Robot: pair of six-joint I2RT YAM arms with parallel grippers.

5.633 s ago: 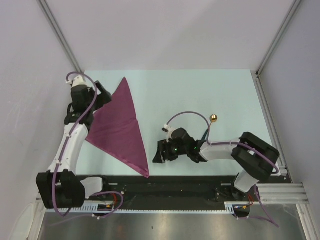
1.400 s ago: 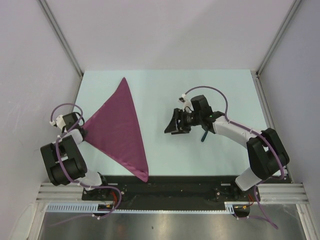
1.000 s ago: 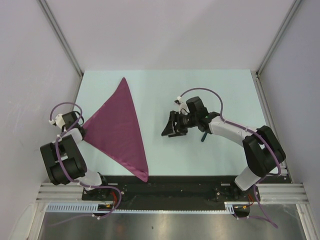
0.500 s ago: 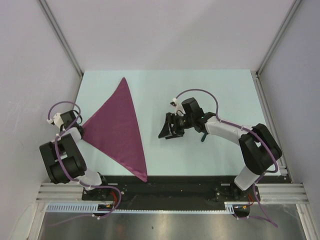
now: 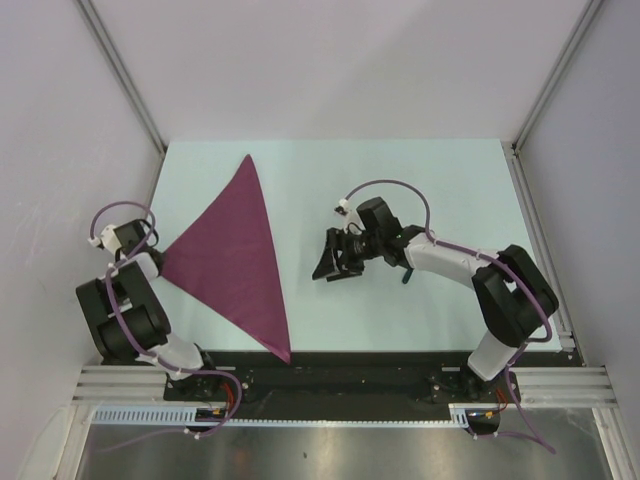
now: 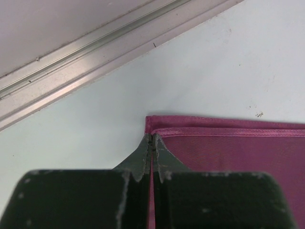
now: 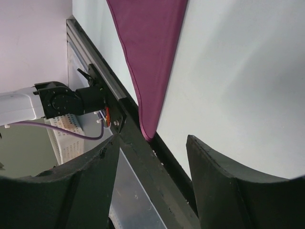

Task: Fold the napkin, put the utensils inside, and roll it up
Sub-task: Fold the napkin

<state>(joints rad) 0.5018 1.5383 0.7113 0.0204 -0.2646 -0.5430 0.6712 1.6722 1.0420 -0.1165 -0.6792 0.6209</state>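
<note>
Right gripper (image 5: 330,270) had swung left toward the napkin (image 5: 232,255), jaws wide, carrying nothing. Left gripper (image 6: 152,139) pinched the folded triangle's left corner and tugged it slightly leftward on the table (image 5: 440,180). Spoon (image 5: 406,276) still lay under the right arm, so I judged loading was next.

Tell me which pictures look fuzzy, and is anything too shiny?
Left wrist view: the left pincer goes fuzzy near the lens, the napkin hem crisp. Right wrist view: the right pincer is blurred, the napkin beyond it sharp. Top external view: soft even light; only the metal plate at the bottom gleams.
</note>
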